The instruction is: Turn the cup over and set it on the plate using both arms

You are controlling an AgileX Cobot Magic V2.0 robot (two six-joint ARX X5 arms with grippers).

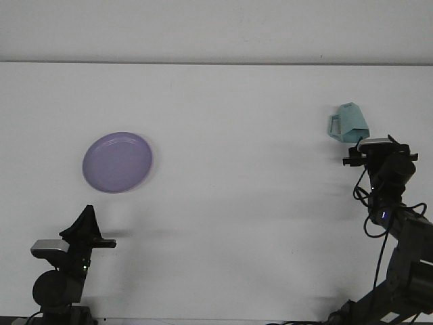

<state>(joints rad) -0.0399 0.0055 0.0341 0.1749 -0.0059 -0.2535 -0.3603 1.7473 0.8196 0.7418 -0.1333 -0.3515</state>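
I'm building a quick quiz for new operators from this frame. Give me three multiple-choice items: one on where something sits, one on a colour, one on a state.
1. Where does the plate lie on the table?
A. On the left half
B. On the right half
C. Against the far edge

2. What colour is the cup?
A. Red
B. Light teal
C. Black

3. How does the cup lie?
A. Standing on the plate
B. Lifted clear in the air
C. On the table, on its side, not on the plate

Answers:
1. A, the purple plate sits left of centre, ahead of the left hand.
2. B, the cup is light teal against the white table.
3. C, the cup rests on the table far right, on its side, its wider mouth end facing the front and handle to the left, with the right hand just in front of it.
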